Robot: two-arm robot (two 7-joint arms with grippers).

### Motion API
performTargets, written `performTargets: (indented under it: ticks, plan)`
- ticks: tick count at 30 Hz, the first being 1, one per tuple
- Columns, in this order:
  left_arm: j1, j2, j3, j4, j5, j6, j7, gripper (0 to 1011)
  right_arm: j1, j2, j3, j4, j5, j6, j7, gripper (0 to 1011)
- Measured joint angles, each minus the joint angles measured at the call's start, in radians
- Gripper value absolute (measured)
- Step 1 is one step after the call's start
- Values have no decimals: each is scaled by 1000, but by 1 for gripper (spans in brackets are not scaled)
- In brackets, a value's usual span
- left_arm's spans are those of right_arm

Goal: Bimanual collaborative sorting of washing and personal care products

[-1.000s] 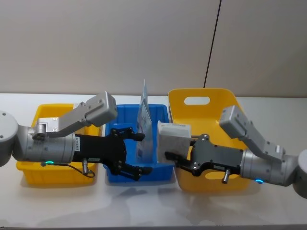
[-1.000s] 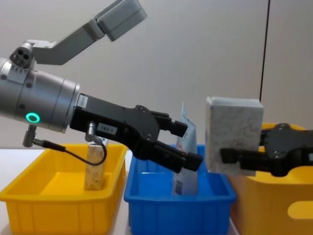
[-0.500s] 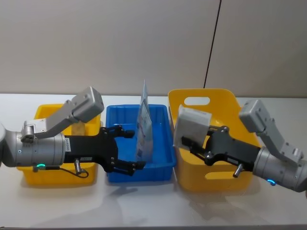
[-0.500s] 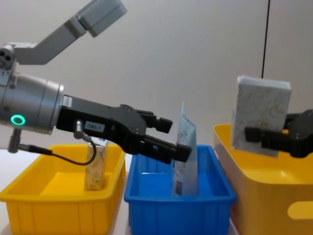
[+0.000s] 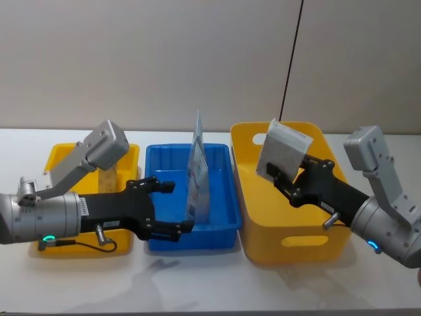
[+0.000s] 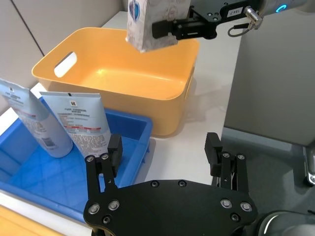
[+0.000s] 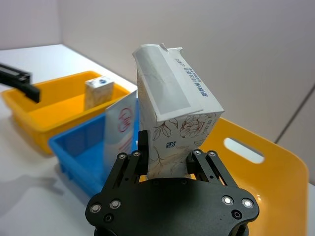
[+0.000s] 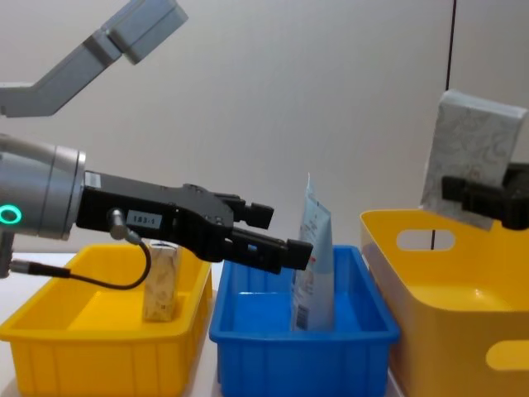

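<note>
We read one marking: a white sticker (image 8: pixel 142 220) on the black forward section of the left arm (image 8: pixel 50 207) bears "183-1". Print on the squeeze tubes (image 6: pixel 78 125) and on the carton (image 7: pixel 172 123) is too small for us to read.

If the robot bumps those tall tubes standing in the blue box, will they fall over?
Probably. The tubes stand tall and thin in the blue box, flat end up, so a nudge would likely tip them. They look soft and light, so they may bend when squeezed.
</note>
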Motion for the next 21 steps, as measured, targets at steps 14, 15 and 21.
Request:
performTargets:
  ticks: [14, 15, 21]
  plan:
    - [98, 29, -37, -124, -27, 74, 146, 1001, -48, -86, 42, -49, -69, 36, -230, 370]
    - [109, 32, -41, -140, -27, 82, 165, 1001, -50, -91, 44, -51, -75, 39, -246, 370]
    - [152, 49, -58, -204, -25, 117, 244, 1001, -68, -136, 56, -68, -109, 65, -346, 370]
